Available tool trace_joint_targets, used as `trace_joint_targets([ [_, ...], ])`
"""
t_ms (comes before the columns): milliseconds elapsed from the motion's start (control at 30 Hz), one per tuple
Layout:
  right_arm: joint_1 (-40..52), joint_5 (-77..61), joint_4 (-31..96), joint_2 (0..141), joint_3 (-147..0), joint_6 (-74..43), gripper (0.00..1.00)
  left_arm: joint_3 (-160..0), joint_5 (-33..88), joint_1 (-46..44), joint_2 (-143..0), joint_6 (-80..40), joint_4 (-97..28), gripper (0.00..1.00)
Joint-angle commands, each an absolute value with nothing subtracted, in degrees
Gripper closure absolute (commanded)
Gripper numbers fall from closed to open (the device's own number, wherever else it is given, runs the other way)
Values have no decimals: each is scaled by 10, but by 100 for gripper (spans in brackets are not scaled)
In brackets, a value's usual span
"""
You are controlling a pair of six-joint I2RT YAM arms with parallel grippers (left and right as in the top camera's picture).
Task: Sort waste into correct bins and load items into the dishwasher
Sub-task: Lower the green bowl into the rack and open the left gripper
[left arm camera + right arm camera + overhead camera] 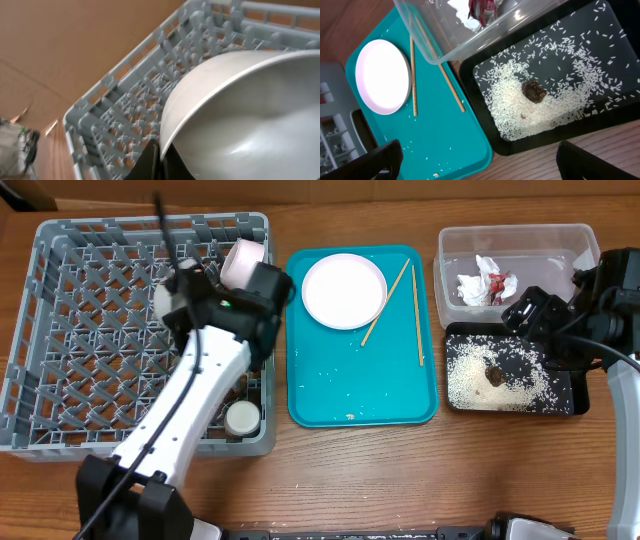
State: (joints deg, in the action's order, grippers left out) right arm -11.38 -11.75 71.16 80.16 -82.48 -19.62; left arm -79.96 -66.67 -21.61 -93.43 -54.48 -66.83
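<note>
My left gripper (161, 159) is shut on the rim of a white-grey bowl (244, 260), held tilted on edge over the back of the grey dishwasher rack (60, 330). In the rack a small white cup (242, 417) stands at the front right, and a pale bowl (164, 301) shows partly behind the arm. A plate (344, 290) and two chopsticks (386, 303) lie on the teal tray (360, 380). The red-and-white wrapper (487, 284) sits in the clear tub (560, 242). The brown lump (534, 92) and rice lie in the black tray (565, 395). My right gripper (485, 165) hangs open above the trays.
The teal tray carries scattered rice grains (427, 145) and sits between the rack and the two bins. Bare wooden table (400, 470) runs along the front. The right arm (615, 310) stands at the far right, beside the tub.
</note>
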Motion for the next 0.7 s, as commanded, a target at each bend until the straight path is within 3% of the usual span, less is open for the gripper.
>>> trace_joint_targets([
  [0, -116, -114, 710, 802, -837, -194, 0, -786, -739, -231, -955, -553, -652, 96],
  [667, -116, -114, 710, 802, -837, -194, 0, -781, -726, -248, -1057, -562, -636, 96],
])
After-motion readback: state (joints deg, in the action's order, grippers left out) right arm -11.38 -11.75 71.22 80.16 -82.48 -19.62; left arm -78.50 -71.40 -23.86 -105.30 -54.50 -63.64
